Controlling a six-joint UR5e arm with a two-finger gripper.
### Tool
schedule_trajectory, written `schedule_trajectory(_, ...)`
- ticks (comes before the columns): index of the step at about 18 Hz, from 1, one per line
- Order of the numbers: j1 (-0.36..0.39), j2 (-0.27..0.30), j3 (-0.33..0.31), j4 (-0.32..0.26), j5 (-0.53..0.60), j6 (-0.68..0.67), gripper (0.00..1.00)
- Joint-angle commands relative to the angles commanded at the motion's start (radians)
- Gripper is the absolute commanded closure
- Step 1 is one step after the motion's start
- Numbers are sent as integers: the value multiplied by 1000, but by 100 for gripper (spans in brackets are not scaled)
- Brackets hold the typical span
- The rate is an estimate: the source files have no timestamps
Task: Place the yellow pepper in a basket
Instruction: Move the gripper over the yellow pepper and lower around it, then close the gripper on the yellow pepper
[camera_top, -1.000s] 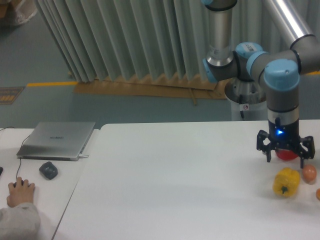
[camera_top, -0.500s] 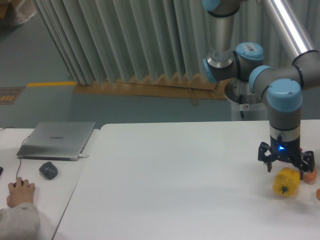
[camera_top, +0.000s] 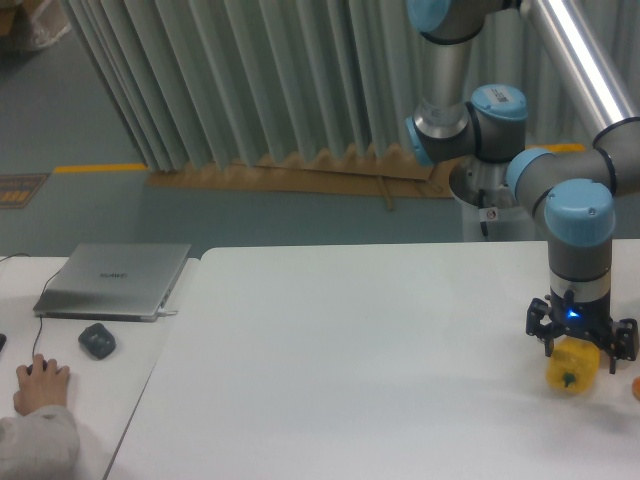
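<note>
The yellow pepper (camera_top: 571, 369) lay on the white surface (camera_top: 350, 360) at its 3 o'clock edge, stem facing the camera. The tool (camera_top: 582, 343) stood spread above it; no grip yet.

single fixed cam, raised front view, facing white table (camera_top: 350, 350) toward curtain (camera_top: 250, 80), mid range, arm at right edge
</note>
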Motion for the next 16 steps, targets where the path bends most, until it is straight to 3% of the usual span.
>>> schedule_trajectory(16,-3,3,-55,0,2,0,0)
